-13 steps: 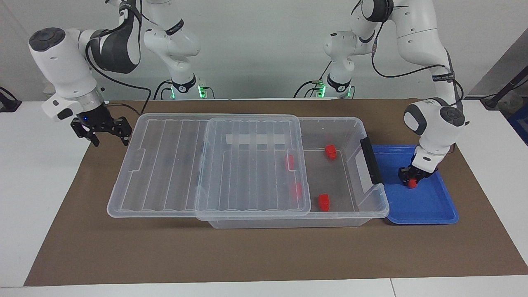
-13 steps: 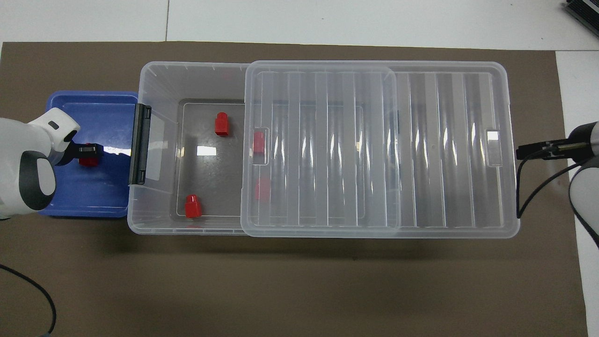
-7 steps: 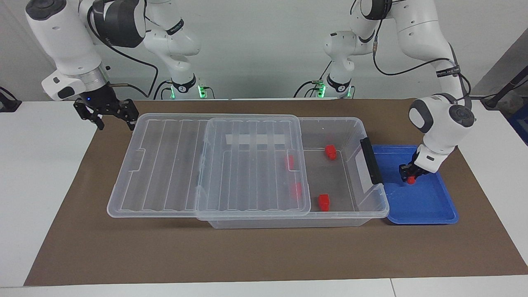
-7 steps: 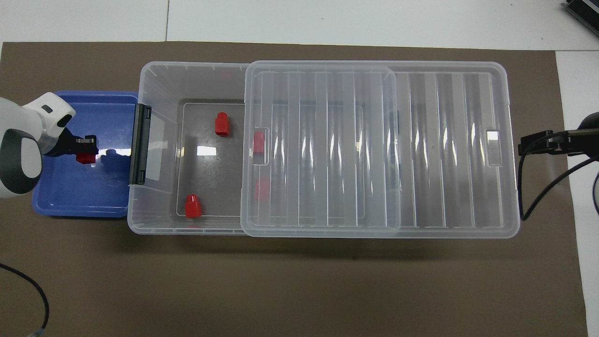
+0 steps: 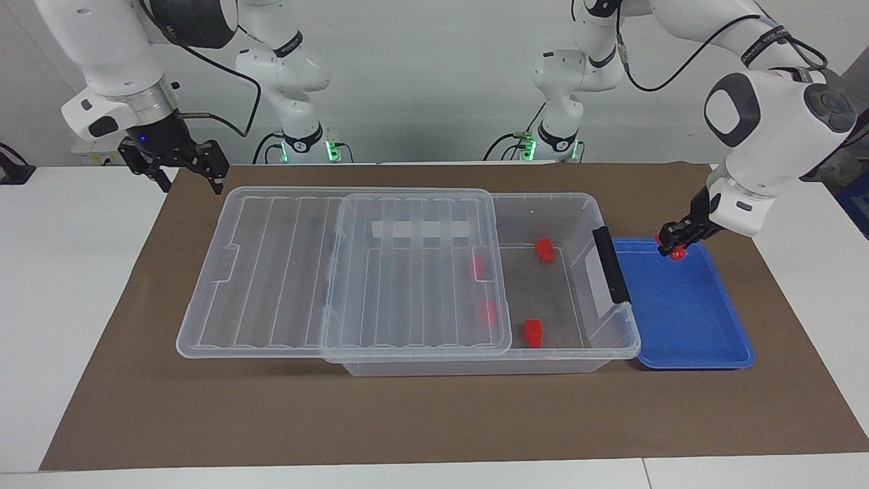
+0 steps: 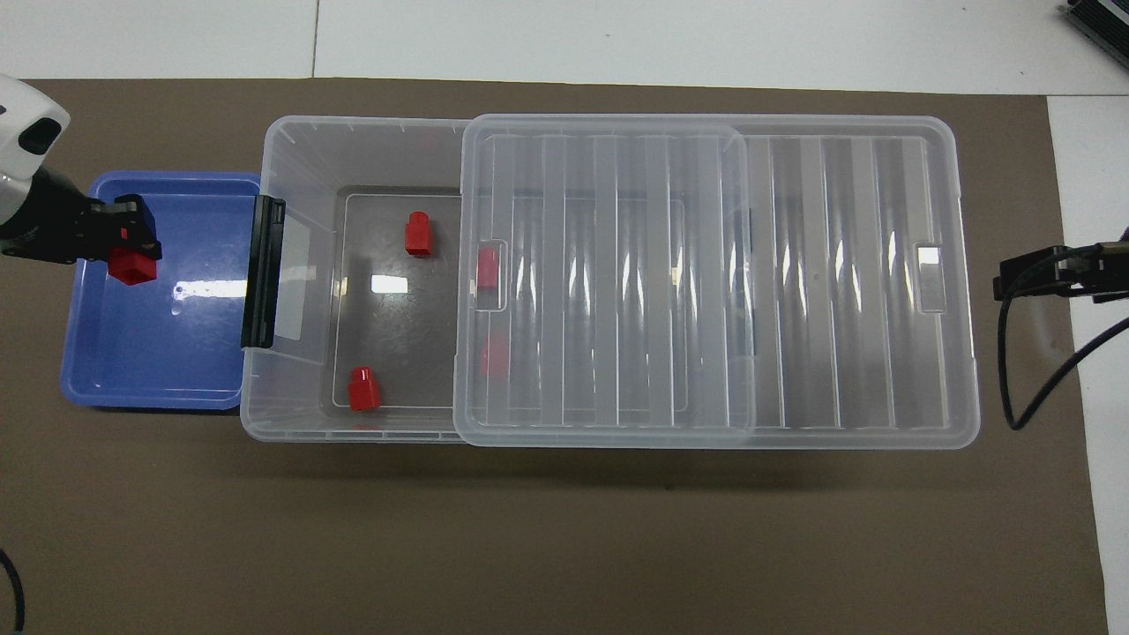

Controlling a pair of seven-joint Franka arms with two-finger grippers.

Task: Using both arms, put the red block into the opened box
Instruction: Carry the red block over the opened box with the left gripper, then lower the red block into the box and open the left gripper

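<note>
A: The left tool (image 5: pixel 673 243) is pinching the red block (image 5: pixel 677 253), raised over the blue tray (image 5: pixel 706 356). How should it carry on?

B: I'd keep the block high enough to clear the black handle bar (image 5: pixel 611 265), carry it over the uncovered end of the box (image 5: pixel 614 350) beside the tray, then lower before letting go. The lid (image 5: pixel 285 272) covers the rest, so there's only that gap.

A: And the pose?

B: Left forearm slants down toward the tray. The right tool (image 5: pixel 182 168), fingers spread and empty, hangs near the lid's corner, waiting.
</note>
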